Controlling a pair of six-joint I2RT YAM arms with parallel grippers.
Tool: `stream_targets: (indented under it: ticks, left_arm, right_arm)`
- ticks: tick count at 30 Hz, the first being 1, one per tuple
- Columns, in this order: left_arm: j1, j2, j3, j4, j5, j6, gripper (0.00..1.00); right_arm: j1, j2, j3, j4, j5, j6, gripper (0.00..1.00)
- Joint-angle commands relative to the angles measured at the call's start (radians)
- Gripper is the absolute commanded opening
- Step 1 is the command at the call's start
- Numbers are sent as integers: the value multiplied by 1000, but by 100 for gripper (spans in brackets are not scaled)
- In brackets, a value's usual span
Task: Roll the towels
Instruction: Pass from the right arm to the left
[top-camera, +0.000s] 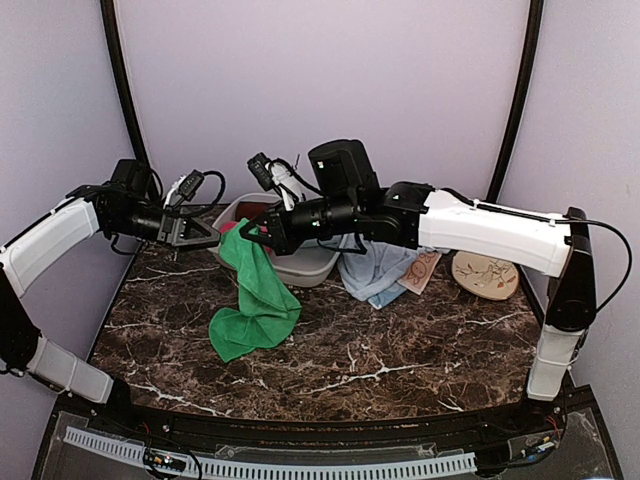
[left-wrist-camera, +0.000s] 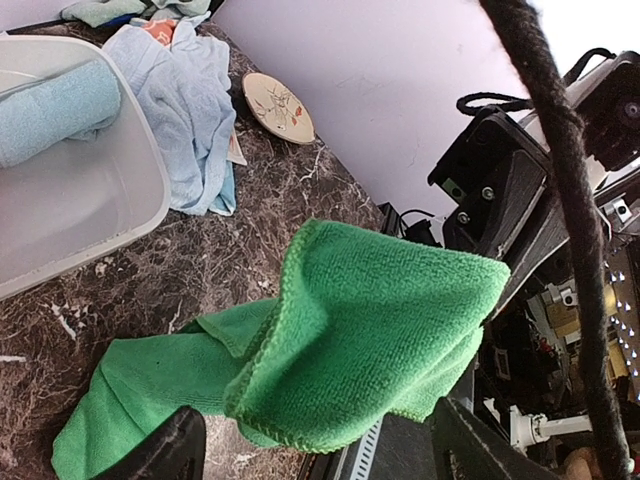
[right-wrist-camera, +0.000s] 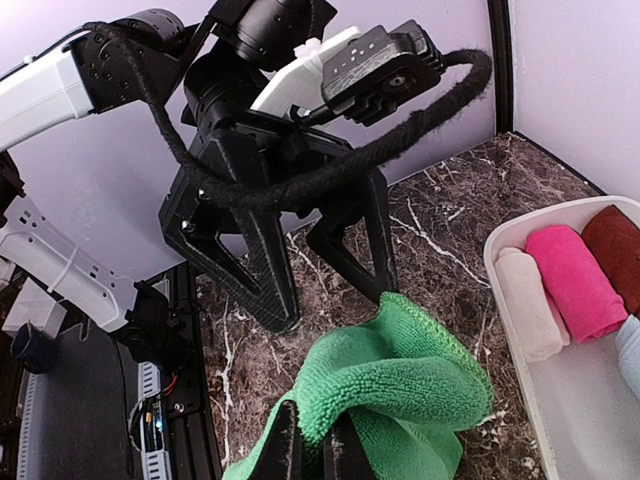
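Observation:
A bright green towel (top-camera: 255, 300) hangs from my right gripper (top-camera: 250, 236), its lower half lying crumpled on the marble table. The right gripper (right-wrist-camera: 316, 445) is shut on a fold of the green towel (right-wrist-camera: 410, 385). My left gripper (top-camera: 197, 232) is open and empty, just left of the lifted fold. In the left wrist view the green towel (left-wrist-camera: 370, 320) fills the space ahead of the spread left gripper (left-wrist-camera: 320, 455). The right wrist view shows the left gripper (right-wrist-camera: 330, 290) just behind the fold. A loose pale blue towel (top-camera: 375, 270) lies right of the basin.
A white basin (top-camera: 312, 270) stands at the back centre, holding rolled cream, pink (right-wrist-camera: 575, 280) and brown towels and a rolled pale blue towel (left-wrist-camera: 55, 120). A peach printed cloth (top-camera: 422, 270) and a round tan disc (top-camera: 485, 275) lie at the back right.

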Motion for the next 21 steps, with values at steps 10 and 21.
stream_targets:
  ticks: [10,21]
  left_arm:
    - [1,9,-30,65,145,-96,58]
    - [2,-7,-93,89,50,-105,75]
  right_arm:
    - [8,-26,-12,85,9,-3,0]
    - [8,-46,10,71,10,-19,0]
